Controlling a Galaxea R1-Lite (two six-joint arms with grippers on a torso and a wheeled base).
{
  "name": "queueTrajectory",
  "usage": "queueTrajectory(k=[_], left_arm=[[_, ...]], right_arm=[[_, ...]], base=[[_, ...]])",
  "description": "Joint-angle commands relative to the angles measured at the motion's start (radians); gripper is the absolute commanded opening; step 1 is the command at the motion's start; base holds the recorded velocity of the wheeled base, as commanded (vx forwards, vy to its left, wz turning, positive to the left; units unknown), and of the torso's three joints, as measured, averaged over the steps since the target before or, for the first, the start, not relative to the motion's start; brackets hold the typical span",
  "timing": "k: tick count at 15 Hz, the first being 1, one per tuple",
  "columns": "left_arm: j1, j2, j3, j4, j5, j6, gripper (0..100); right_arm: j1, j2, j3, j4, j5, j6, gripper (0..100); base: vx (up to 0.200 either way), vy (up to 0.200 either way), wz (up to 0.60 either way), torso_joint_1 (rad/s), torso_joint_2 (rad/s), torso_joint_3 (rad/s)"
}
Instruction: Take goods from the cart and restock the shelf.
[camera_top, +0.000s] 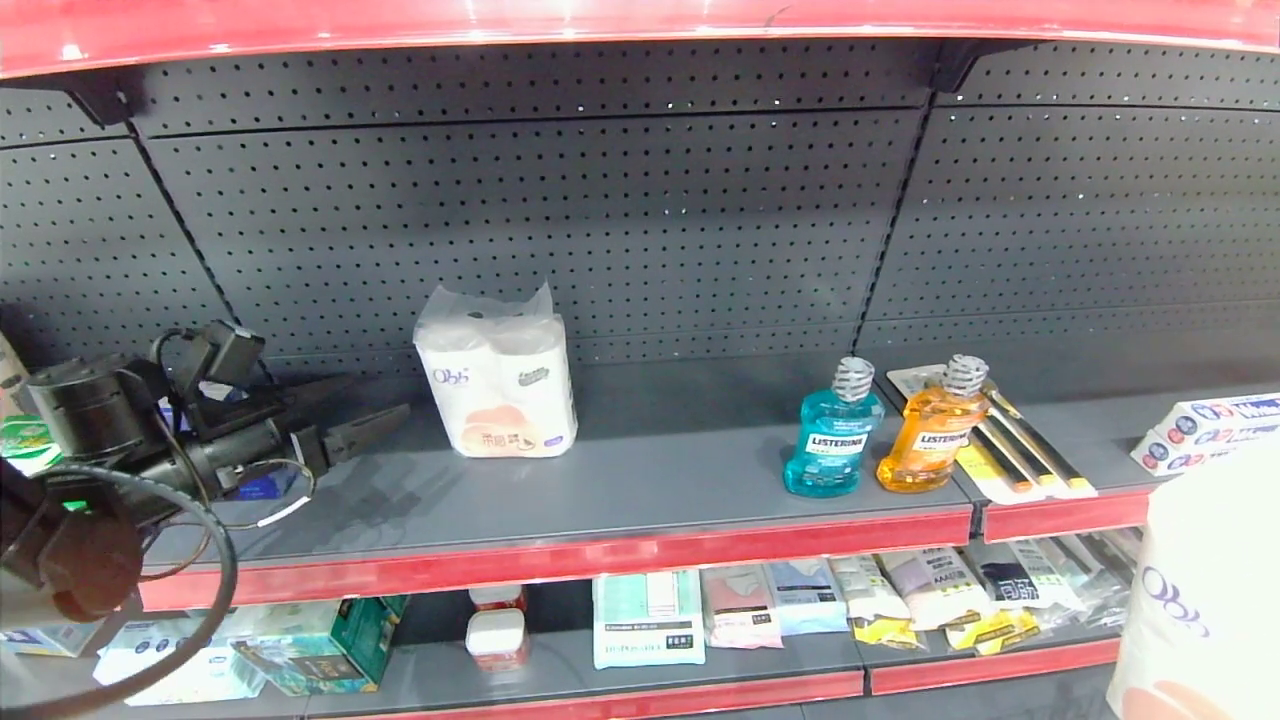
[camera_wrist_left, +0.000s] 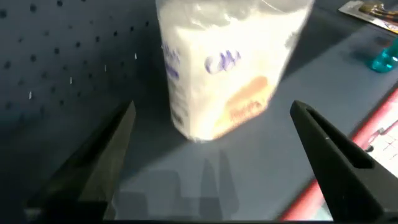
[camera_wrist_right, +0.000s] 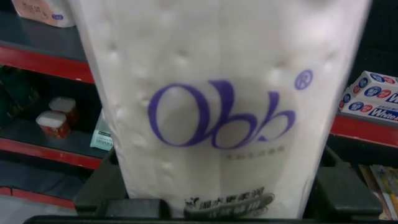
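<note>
Our right gripper (camera_wrist_right: 221, 190) holds a roll pack (camera_wrist_right: 224, 93) between its fingers, low before the right end of the shelf (camera_top: 650, 475). The pack has white dimpled wrap, purple lettering and a peach patch at its foot. A twin pack (camera_top: 497, 385) stands upright on the shelf. Our left gripper (camera_top: 375, 398), fingers wide and empty, hovers over the shelf just left of it.

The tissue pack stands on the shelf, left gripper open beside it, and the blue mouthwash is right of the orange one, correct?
Not quite: the head view shows the blue mouthwash left of the orange mouthwash. The tissue pack and open left gripper are right.
</note>
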Motion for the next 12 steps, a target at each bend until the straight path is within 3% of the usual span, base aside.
queueTrajectory(k=[1,7,12], left_arm=[[-0.019,0.058,-0.07,0.005,-0.002,-0.007,100],[-0.044,0.106,-0.134,0.003,-0.035,-0.015,100],[-0.042,0.16,-0.219,0.005,-0.096,-0.016,100]], right_arm=[[-0.002,-0.011,0.003,0.0,0.001,-0.001,0],[-0.006,-0.027,-0.001,0.013,0.001,-0.003,0],[-0.006,-0.027,0.003,0.013,-0.001,-0.003,0]], base=[[0.0,0.0,0.0,0.0,0.0,0.0],[0.0,0.0,0.0,0.0,0.0,0.0],[0.0,0.0,0.0,0.0,0.0,0.0]])
